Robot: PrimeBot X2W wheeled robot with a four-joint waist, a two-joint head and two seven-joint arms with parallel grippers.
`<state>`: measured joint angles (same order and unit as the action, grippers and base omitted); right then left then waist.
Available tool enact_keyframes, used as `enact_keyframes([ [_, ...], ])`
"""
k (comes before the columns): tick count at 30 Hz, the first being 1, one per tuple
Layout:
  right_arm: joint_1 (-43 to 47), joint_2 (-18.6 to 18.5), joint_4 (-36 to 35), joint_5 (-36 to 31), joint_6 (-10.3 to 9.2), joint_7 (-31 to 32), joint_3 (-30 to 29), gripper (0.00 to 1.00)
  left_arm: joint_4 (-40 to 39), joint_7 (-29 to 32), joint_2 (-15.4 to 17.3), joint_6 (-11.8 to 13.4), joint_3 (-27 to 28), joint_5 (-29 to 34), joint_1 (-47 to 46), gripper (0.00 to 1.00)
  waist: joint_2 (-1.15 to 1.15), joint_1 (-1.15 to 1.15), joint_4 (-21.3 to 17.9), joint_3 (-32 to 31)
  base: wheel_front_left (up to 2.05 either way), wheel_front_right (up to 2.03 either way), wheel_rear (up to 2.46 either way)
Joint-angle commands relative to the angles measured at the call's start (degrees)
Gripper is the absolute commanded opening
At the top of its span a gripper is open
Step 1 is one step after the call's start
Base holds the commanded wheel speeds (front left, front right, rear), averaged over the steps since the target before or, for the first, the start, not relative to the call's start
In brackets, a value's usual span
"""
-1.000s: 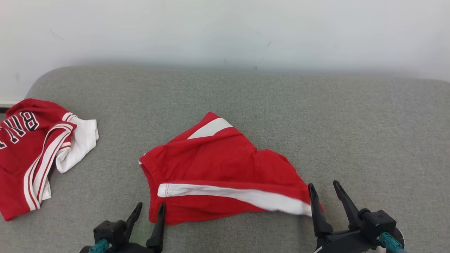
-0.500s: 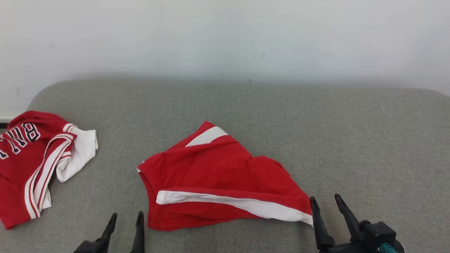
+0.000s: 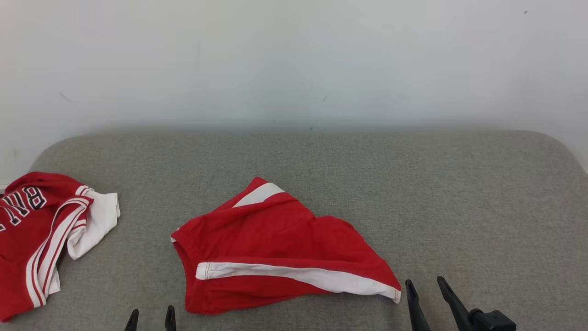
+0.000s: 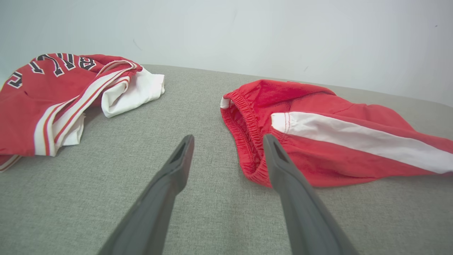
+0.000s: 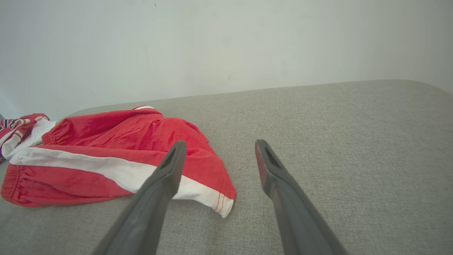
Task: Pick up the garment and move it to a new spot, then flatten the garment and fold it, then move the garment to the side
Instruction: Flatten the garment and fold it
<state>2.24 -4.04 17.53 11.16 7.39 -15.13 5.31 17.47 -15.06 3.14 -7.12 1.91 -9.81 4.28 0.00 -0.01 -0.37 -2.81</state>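
Red shorts (image 3: 275,257) lie mid-bench (image 3: 413,184), apparently folded once but rumpled; the left gripper (image 3: 150,317) and right gripper (image 3: 425,294) hang wide open and empty near the shorts' front corners, with the move aside judged outstanding

The left gripper (image 3: 151,320), a pair of long dark tapered fingers, shows its two tips at the lower left of the head view, pointing up and standing apart. In the left wrist view those fingers (image 4: 170,184) spread wide in a V. The right gripper (image 3: 424,282), of the same dark two-fingered build, rises at the lower right with a black wrist block (image 3: 491,319) behind it, its jaws likewise spread wide.
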Motion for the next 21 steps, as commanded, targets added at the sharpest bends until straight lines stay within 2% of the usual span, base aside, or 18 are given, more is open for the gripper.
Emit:
enact_keyframes([
  [1,0.5,0.1,0.1,0.1,0.20,0.0,0.0,1.00,-0.3,-0.2,-0.2,-0.3,0.0,0.4,0.5,1.00,0.00,0.01,-0.1,0.1,0.00,0.00,0.00],
  [9,0.2,-0.3,4.7,1.6,0.20,0.0,0.4,1.00,-1.0,-0.2,-0.3,-0.2,-2.9,-0.7,-1.5,1.00,0.00,0.01,0.7,2.5,0.00,0.00,0.00],
  [21,-5.2,-0.1,11.4,4.3,0.20,0.0,0.6,1.00,-1.3,-0.2,-0.3,-0.3,-6.1,-0.9,-4.8,1.00,0.00,0.01,2.3,6.7,0.00,0.00,0.00],
])
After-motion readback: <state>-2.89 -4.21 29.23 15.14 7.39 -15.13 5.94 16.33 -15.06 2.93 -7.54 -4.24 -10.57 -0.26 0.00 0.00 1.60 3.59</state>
